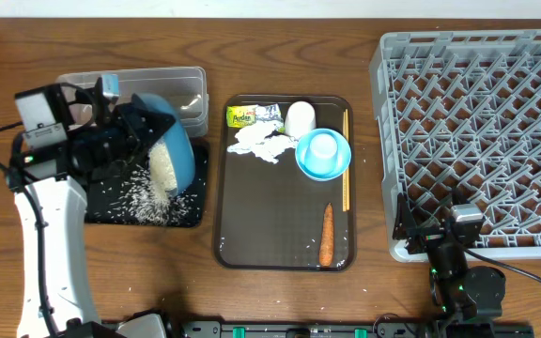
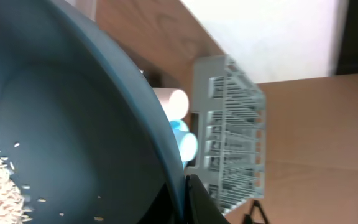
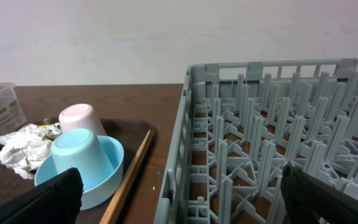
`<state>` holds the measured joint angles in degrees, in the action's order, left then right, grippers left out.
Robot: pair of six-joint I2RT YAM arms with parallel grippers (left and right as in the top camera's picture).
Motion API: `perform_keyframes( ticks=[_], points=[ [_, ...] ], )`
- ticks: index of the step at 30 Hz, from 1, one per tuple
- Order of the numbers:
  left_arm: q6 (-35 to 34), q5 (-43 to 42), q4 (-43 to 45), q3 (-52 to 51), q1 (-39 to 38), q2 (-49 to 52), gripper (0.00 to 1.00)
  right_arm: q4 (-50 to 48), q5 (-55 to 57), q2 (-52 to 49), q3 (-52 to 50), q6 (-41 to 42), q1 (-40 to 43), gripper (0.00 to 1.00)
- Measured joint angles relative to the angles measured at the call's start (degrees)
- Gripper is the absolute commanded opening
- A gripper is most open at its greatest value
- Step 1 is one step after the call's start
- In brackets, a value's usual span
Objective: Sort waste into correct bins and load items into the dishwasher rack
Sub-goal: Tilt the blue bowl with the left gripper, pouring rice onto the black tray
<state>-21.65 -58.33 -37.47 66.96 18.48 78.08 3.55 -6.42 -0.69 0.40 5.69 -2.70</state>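
Dark-blue bowl [image 1: 175, 120] tipped steeply, left jaws clamped on its rim, white rice [image 1: 162, 174] spilling straight down beneath them onto the black tray [image 1: 189, 215]. Left arm's the near one; right jaws gape wide, idle beside the rack [image 1: 458, 113].

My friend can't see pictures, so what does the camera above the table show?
The left gripper tips a dark-blue bowl, pouring white rice onto a black tray. Next to it, a brown tray holds a white cup, a pale-blue cup, tissue, a wrapper, chopsticks and a carrot stick. A grey rack sits at the right.
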Motion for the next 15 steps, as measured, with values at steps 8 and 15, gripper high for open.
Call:
perform_keyframes(
  ticks=[8, 15],
  points=[
    [-0.13, -6.78, -0.92, -0.2, 3.74, 0.0, 0.06, 0.0, 0.0, 0.0, 0.0, 0.0, 0.0, 0.99],
    [-0.31, -10.32, -3.06, -1.86, 7.82, 0.02, 0.06, 0.0, 0.0, 0.0, 0.0, 0.0, 0.0, 0.99]
  ],
)
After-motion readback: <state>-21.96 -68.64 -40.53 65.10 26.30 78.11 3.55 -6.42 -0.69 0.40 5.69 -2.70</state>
